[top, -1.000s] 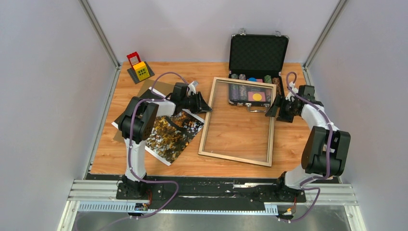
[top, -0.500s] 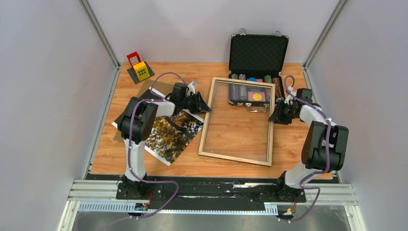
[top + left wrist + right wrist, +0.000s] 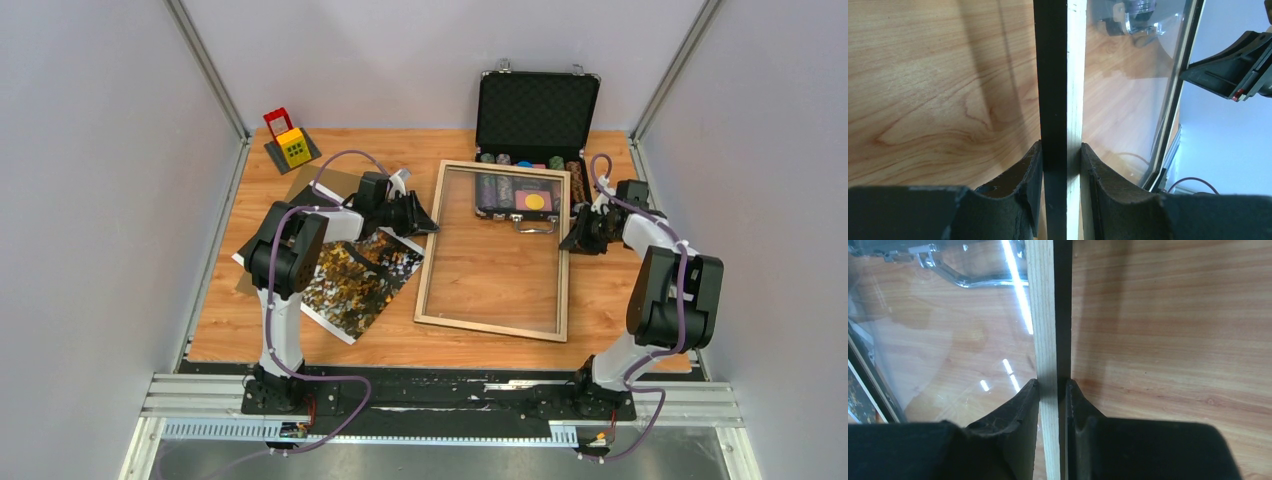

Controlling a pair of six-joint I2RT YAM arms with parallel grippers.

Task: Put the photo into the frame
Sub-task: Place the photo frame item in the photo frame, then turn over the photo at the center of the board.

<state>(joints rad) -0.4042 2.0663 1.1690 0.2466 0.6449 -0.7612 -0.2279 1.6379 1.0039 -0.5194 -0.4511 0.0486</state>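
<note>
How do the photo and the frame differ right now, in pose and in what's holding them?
The frame is pinched at both long rails, by the left hand and the right hand; the photo lies ungripped. The frame sits nearly square to the table; the photo is skewed diagonally. The frame is see-through inside pale rails; the photo is opaque, dark with orange. Both are rectangular.
</note>
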